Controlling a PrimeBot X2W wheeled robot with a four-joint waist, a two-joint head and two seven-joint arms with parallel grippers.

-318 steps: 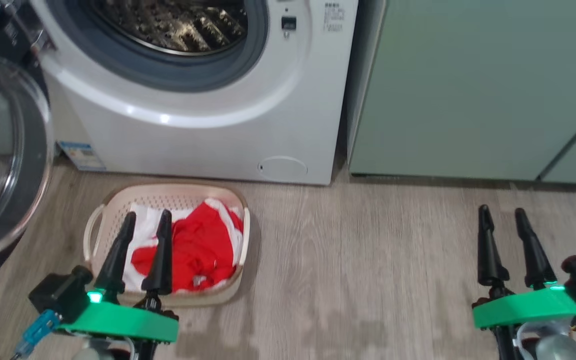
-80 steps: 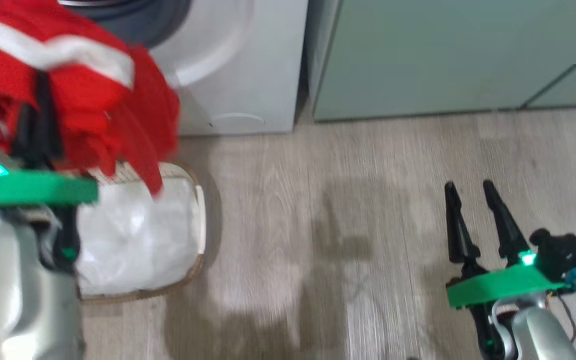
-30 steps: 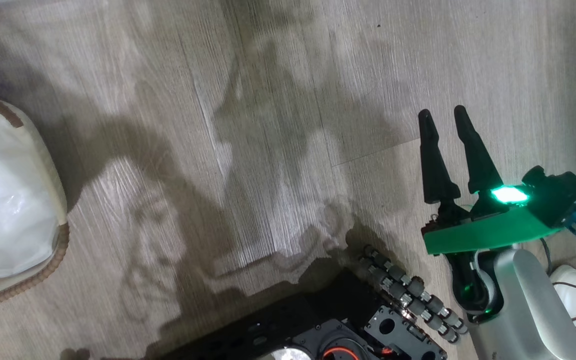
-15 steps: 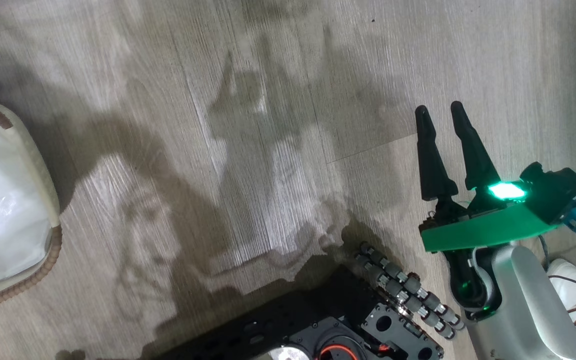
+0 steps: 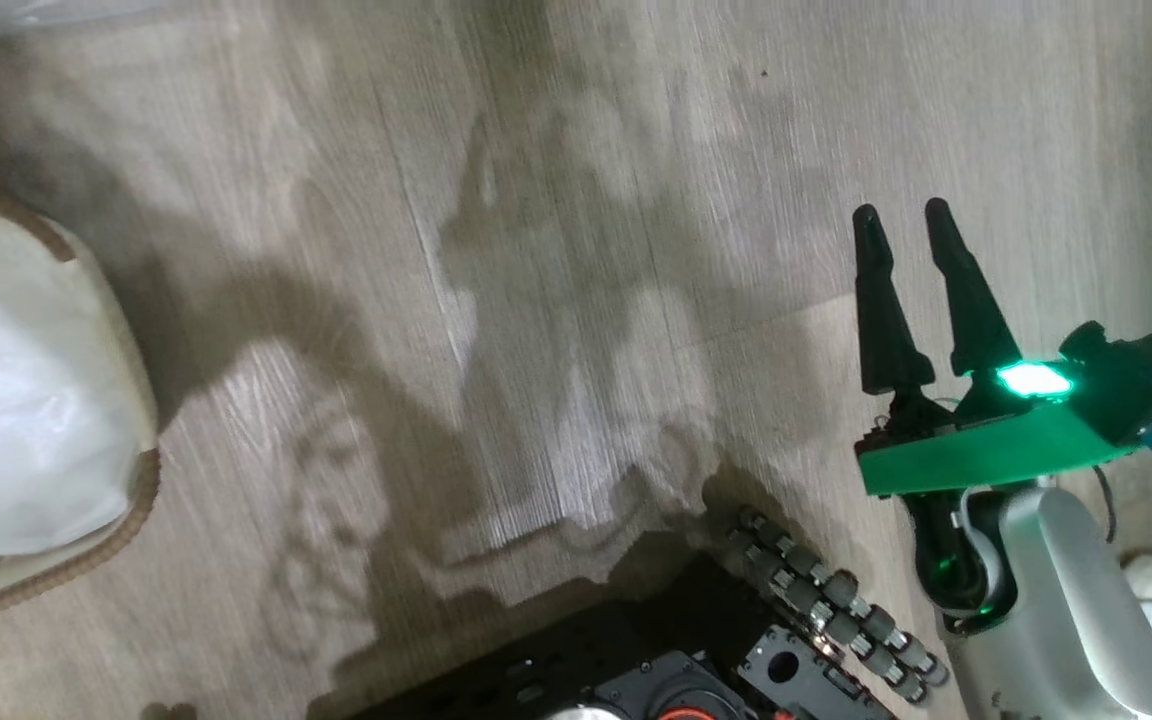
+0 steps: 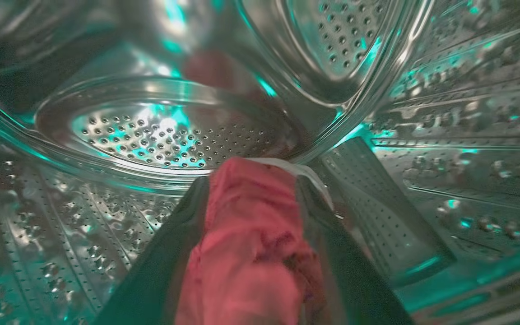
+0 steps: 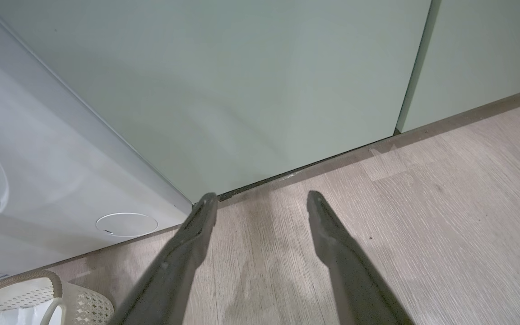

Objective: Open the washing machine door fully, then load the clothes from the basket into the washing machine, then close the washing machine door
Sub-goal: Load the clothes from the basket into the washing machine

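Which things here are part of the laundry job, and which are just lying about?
Job:
- red clothes, between the fingers of the left gripper, inside the washing machine
- basket
- right gripper, open, holding nothing

Just there:
- white sheet lining the basket
- pale green cabinets
- wooden floor
- robot's black base

Right gripper (image 5: 901,207): black fingers (image 5: 883,320), green mount (image 5: 986,455)

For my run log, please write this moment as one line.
stage: loading | left gripper: open, inside washing machine, clothes between jaws | right gripper: open, empty, over floor
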